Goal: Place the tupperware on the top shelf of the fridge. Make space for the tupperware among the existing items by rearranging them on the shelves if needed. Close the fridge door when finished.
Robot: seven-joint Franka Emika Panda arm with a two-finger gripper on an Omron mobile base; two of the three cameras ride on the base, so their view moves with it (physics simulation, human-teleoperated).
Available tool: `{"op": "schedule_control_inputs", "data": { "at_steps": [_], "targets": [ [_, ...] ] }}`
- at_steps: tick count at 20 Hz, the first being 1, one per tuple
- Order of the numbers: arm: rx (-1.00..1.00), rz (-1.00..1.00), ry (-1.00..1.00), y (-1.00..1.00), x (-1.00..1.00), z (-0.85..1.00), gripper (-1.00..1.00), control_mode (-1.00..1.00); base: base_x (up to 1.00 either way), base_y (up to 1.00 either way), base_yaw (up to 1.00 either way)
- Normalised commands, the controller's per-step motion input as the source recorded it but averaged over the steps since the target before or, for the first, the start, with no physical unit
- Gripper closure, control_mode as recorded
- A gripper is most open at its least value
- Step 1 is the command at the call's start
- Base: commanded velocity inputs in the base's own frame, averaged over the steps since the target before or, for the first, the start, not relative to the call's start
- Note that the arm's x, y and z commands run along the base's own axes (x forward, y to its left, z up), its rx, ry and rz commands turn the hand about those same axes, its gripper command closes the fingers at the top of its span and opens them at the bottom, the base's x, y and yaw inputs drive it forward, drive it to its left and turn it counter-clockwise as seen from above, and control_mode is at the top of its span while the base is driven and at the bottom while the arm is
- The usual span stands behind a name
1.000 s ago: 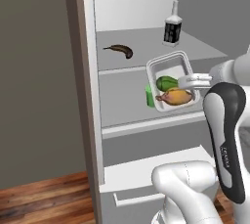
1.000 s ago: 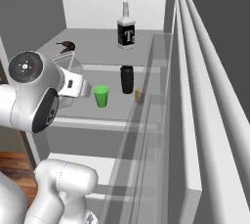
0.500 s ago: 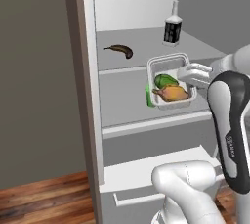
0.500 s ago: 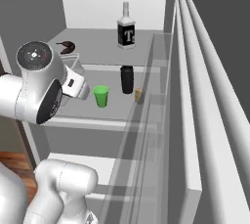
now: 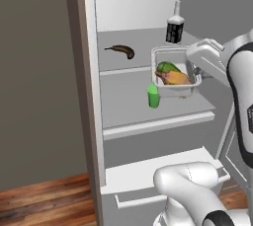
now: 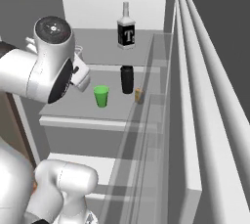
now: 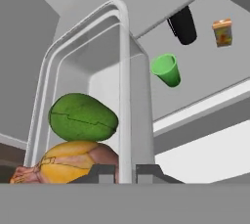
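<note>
Up comes the tupperware (image 5: 172, 73), gripper (image 7: 126, 170) clamped on its rim (higher than a second ago), nearing the top shelf (image 5: 138, 57).

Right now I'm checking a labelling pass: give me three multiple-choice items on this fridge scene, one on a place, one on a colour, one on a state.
1. Where does the banana lie?
A. top shelf
B. lower shelf
C. door rack

2. What colour is the cup?
A. orange
B. green
C. black

3. What is the pincer doing?
A. open above the cup
B. shut on nothing
C. shut on the tupperware rim

Answers: 1 A, it lies beside the labelled bottle on the top shelf. 2 B, plainly green. 3 C, the fingertips pinch the rim in the hand view.
</note>
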Motion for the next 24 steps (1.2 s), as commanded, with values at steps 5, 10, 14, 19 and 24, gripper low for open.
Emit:
{"op": "schedule_control_inputs", "data": {
  "at_steps": [5,10,14,19,24],
  "targets": [
    [0.07,-0.15,-0.01,0.0,0.19,0.29,1.0,-1.0,0.0,0.0,0.0],
    [0.02,-0.21,-0.02,-0.04,0.26,0.02,1.0,-1.0,0.0,0.0,0.0],
    [0.01,-0.18,0.0,0.0,0.35,-0.12,1.0,-1.0,0.0,0.0,0.0],
    [0.01,-0.16,0.0,0.0,0.49,-0.12,1.0,-1.0,0.0,0.0,0.0],
    [0.04,-0.1,0.0,0.0,0.52,-0.09,1.0,-1.0,0.0,0.0,0.0]
  ]
}}
